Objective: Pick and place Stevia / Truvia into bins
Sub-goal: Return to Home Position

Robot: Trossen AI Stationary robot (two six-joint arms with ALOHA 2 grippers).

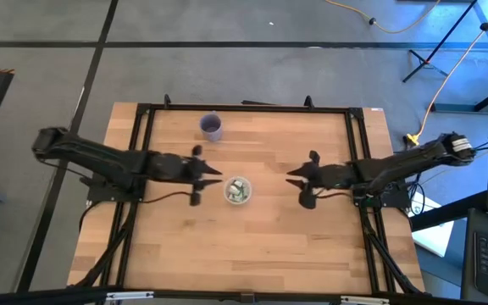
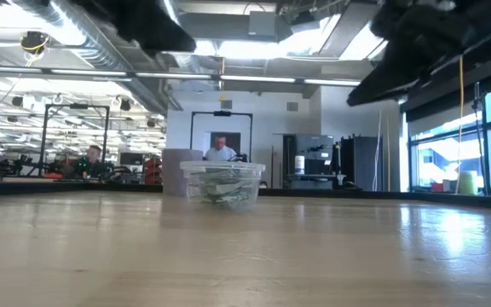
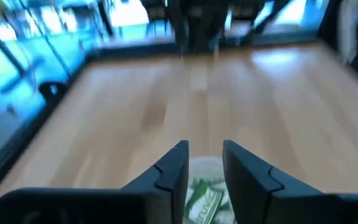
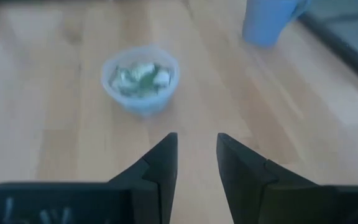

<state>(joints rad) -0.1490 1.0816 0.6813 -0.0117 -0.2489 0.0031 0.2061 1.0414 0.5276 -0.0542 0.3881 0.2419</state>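
Observation:
The clear cup [image 1: 238, 191] stands upright on the table's middle, and green and white sachets [image 4: 140, 78] lie inside it. The low view shows the cup [image 2: 222, 183] with the sachets heaped on its bottom. My left gripper [image 1: 219, 180] hovers just left of the cup, open, with nothing between its fingers. In the left wrist view it [image 3: 205, 152] looks down past the cup's rim [image 3: 207, 165] onto a sachet [image 3: 205, 200] inside. My right gripper [image 1: 291, 178] hangs to the right of the cup, open and empty [image 4: 196, 143], a short way off.
An opaque purple cup [image 1: 212, 126] stands upright near the table's far edge, behind and left of the clear cup [image 4: 269, 22]. A black frame [image 1: 142, 152] runs along the table's sides. Bare wood lies toward the near edge [image 1: 244, 254]. People sit in the room beyond [image 2: 220, 149].

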